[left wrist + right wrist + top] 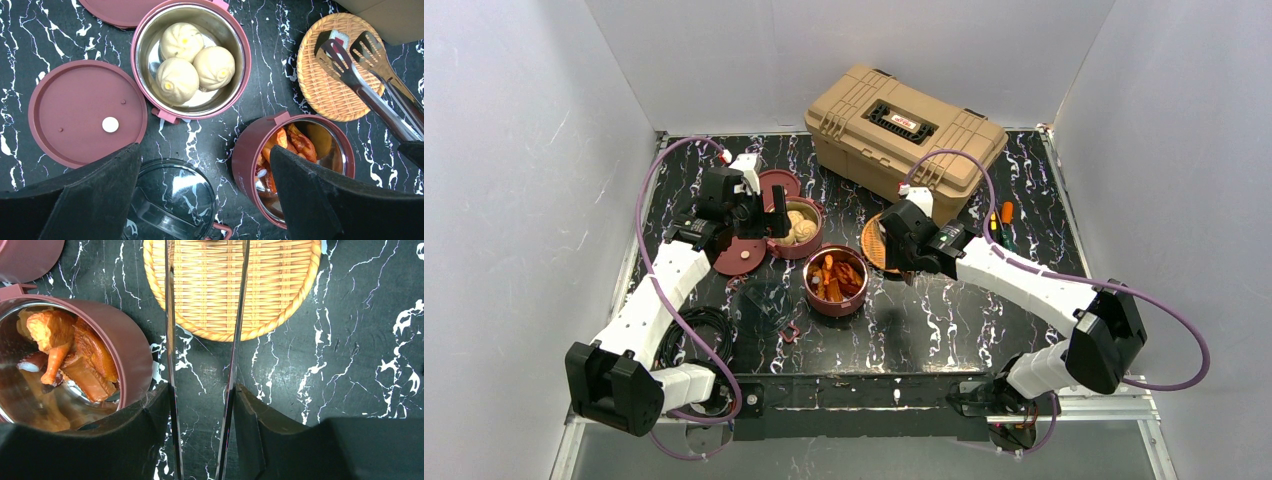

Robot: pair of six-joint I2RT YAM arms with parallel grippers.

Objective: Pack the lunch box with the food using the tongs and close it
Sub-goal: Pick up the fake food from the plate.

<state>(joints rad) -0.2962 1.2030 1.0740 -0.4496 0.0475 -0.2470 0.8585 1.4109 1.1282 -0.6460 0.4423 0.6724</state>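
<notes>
Right wrist view: right end effector (201,396) pinches the long thin dark metal tongs (170,340) mid-arm, tips over the flat orange woven plate (270,290); slim, springy, likely slick, they are best squeezed gently there, while the left end effector (204,150) gapes empty near the round maroon steel-lined bowl of orange chunks (249,146).

We find a clear glass lid on the table (924,330) in front of the bun bowl. Only a narrow gap separates bun bowl (142,55) from chunk bowl (247,155). The toolbox (904,128) walls off the back right, and the tongs (367,94) reach over the woven plate (320,85).
</notes>
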